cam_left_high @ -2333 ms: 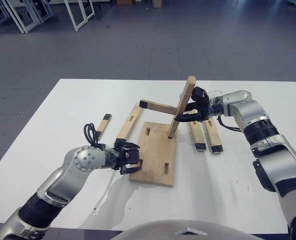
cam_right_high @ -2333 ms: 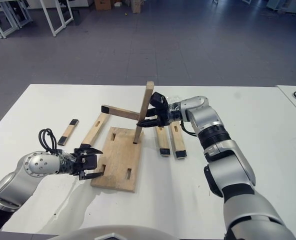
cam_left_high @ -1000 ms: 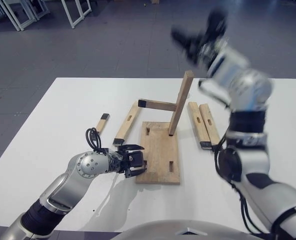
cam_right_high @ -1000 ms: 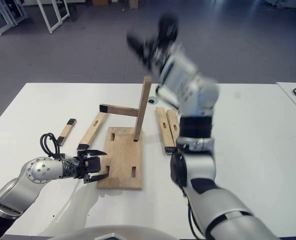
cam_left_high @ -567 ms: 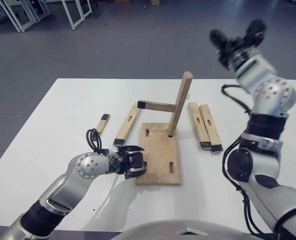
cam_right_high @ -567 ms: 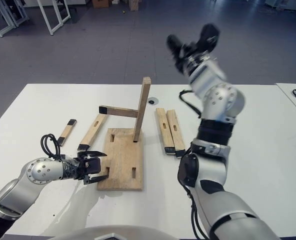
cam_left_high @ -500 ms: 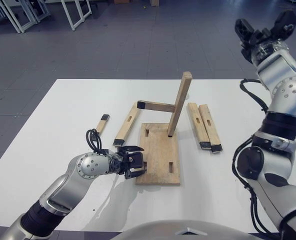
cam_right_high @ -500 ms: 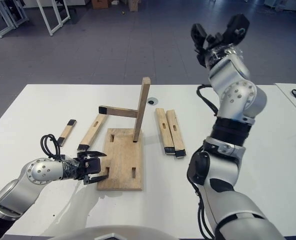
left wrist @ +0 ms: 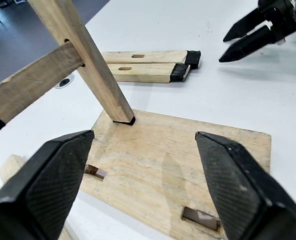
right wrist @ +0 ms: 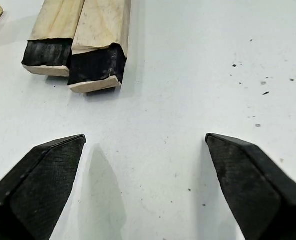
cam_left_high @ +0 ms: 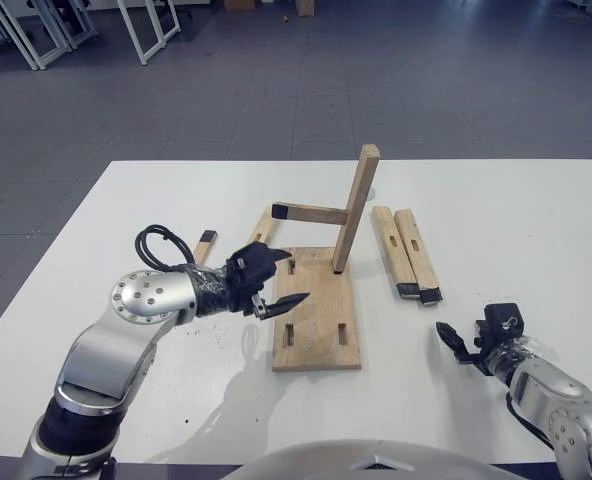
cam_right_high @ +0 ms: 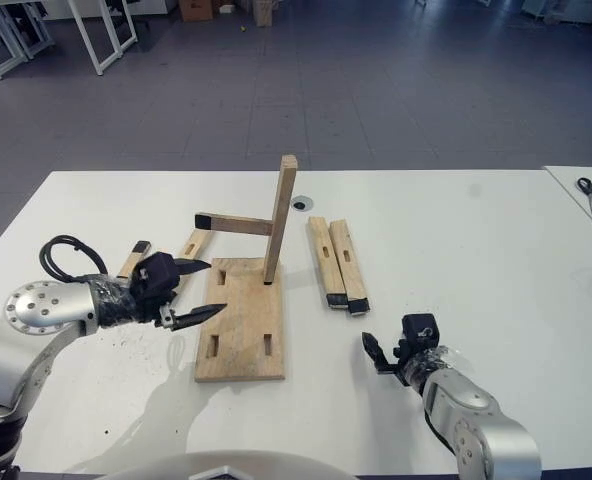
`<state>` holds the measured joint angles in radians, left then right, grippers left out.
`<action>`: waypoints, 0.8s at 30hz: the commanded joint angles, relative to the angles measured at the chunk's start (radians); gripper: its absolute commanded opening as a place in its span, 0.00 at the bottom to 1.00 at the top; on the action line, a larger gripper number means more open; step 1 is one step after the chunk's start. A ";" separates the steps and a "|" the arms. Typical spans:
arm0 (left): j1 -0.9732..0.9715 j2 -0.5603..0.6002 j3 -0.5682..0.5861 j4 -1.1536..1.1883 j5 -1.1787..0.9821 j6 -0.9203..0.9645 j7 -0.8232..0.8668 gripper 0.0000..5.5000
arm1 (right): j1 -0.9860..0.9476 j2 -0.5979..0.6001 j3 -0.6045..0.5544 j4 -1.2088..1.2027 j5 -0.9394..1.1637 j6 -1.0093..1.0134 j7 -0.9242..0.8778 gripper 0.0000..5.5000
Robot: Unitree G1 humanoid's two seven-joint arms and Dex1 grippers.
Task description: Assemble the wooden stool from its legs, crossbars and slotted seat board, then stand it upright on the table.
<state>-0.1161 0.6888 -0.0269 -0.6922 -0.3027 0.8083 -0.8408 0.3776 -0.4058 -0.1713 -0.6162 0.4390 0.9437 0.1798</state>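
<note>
Both claws are open and empty. The left claw [cam_left_high: 294,280] hovers over the left edge of the seat board [cam_left_high: 321,325], which lies flat mid-surface. The right claw [cam_left_high: 474,340] sits low near the two spare legs [cam_left_high: 406,250]. One leg [cam_left_high: 354,205] stands in a slot with a crossbar [cam_left_high: 314,212] sticking out. It looks loosely seated, though that's hard to tell. Nudge the board and it probably topples. The surface [cam_left_high: 536,230] is white, with a grey floor [cam_left_high: 376,70] and metal frames [cam_left_high: 156,25] behind.

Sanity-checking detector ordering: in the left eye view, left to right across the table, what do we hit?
short loose crossbar → left gripper → upright leg standing in the seat board → two loose legs lying side by side → right gripper
</note>
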 commanded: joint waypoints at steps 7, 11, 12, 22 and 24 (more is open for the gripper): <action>-0.073 -0.008 -0.051 0.022 -0.049 0.044 0.063 0.68 | -0.127 0.024 0.186 0.346 -0.164 -0.180 0.034 0.80; -0.070 -0.003 -0.063 0.029 -0.055 0.039 0.071 0.68 | -0.196 0.043 0.165 0.496 -0.198 -0.254 0.032 0.80; -0.068 -0.001 -0.065 0.030 -0.056 0.037 0.072 0.68 | -0.210 0.044 0.159 0.516 -0.201 -0.264 0.033 0.80; -0.066 -0.008 -0.080 0.036 -0.067 0.037 0.097 0.68 | -0.264 0.046 0.227 0.503 -0.178 -0.246 0.132 0.61; -0.063 -0.020 -0.076 0.037 -0.075 0.041 0.111 0.68 | -0.281 0.057 0.202 0.533 -0.173 -0.242 0.121 0.55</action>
<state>-0.1734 0.6757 -0.1064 -0.6616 -0.3697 0.8474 -0.7480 0.0568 -0.3667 0.0205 -0.1580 0.2599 0.6207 0.2907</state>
